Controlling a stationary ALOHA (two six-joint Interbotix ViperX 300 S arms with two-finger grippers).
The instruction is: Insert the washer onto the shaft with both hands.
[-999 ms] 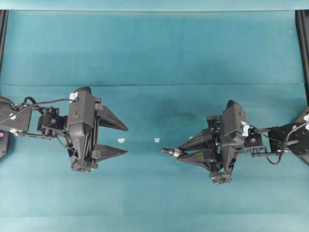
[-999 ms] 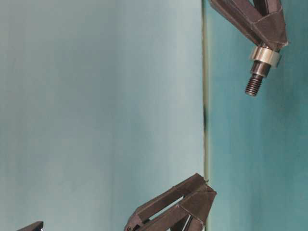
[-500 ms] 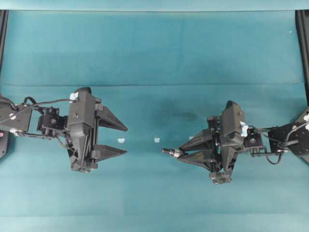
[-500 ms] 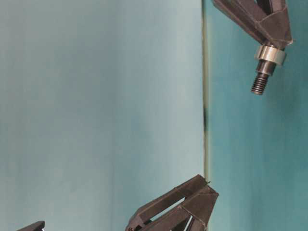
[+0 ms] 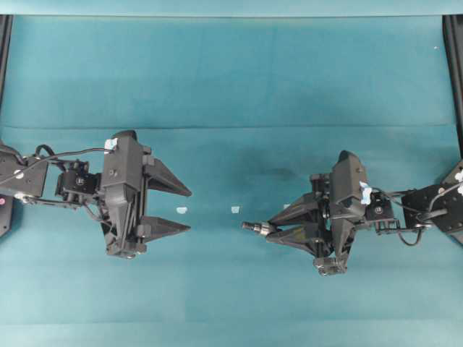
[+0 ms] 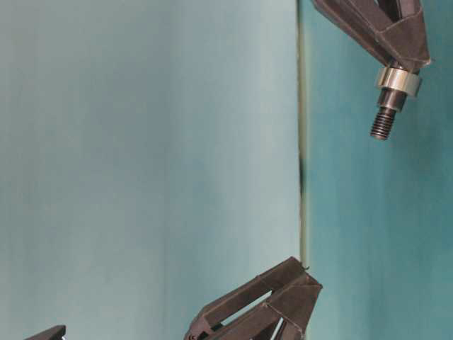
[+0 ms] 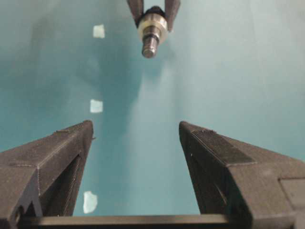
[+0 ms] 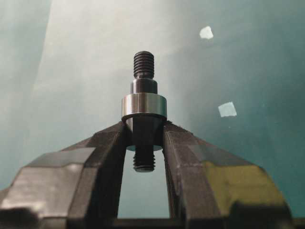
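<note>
Right wrist view shows the silver-grey metal ring washer [image 8: 144, 106] seated around the dark grey stepped metal shaft [image 8: 143, 86], just past the tips of the right gripper's [image 8: 144, 136] black triangular fingers [image 8: 110, 148], which pinch the shaft's lower part. Overhead, the pair is only a small dark stub [image 5: 255, 227]. A teal cloth covers the desk [image 5: 239, 79], dotted with pale tape bits [image 5: 234, 210]. The shaft's long axis runs straight out from those fingertips toward the left gripper [image 5: 184, 210], whose fingers are spread wide and hold nothing.

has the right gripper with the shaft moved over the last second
Barely. In the table-level view the shaft in the right gripper sits a touch further right of the fixed vertical seam than a second ago; overhead it looks unchanged beside the tape bit.
</note>
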